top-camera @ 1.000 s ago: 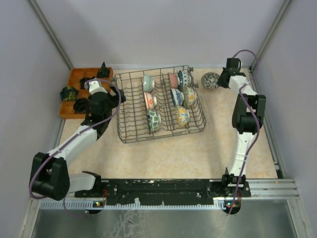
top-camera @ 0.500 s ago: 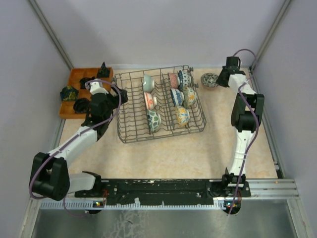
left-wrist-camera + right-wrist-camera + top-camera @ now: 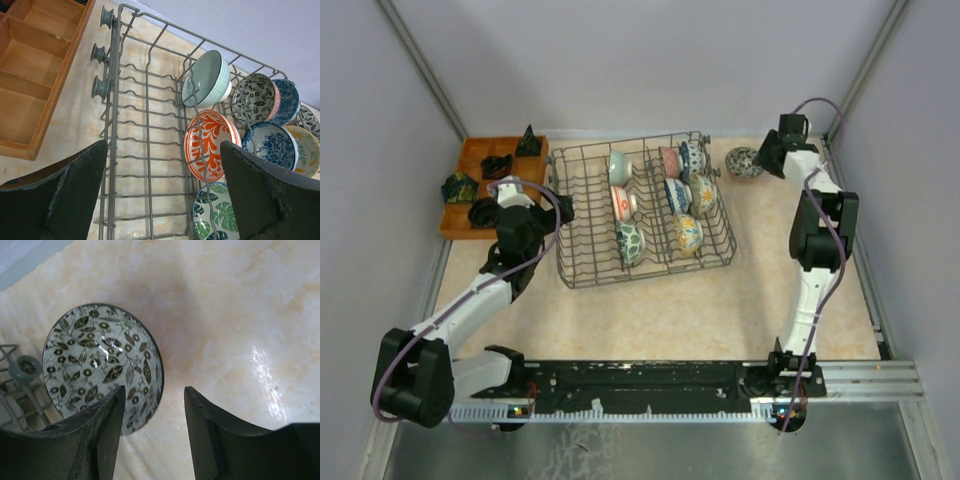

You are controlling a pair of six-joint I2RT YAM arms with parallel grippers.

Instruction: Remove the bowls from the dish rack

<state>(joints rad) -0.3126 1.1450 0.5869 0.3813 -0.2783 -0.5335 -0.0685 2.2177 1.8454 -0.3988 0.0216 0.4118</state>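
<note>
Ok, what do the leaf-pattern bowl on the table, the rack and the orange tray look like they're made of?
Bowl: likely glazed ceramic; glossy highlights over a printed leaf pattern.
Rack: metal wire, dull grey, perhaps coated; thin bent rods, little shine.
Tray: looks like wood, matte orange-brown; faint grain, though that is hard to confirm.

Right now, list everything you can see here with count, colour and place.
dish rack: one, dark grey wire, table centre
bowls: eight, mixed green, red, blue and yellow patterns, on edge in the rack's middle and right
leaf-patterned bowl: one, white with dark leaves, on the table right of the rack
tray: one, orange, far left
dark objects: about four, black-green, in the tray
table: one, beige marbled
left end effector: one, black, open at the rack's left side
right end effector: one, black, open astride the leaf-patterned bowl's rim
</note>
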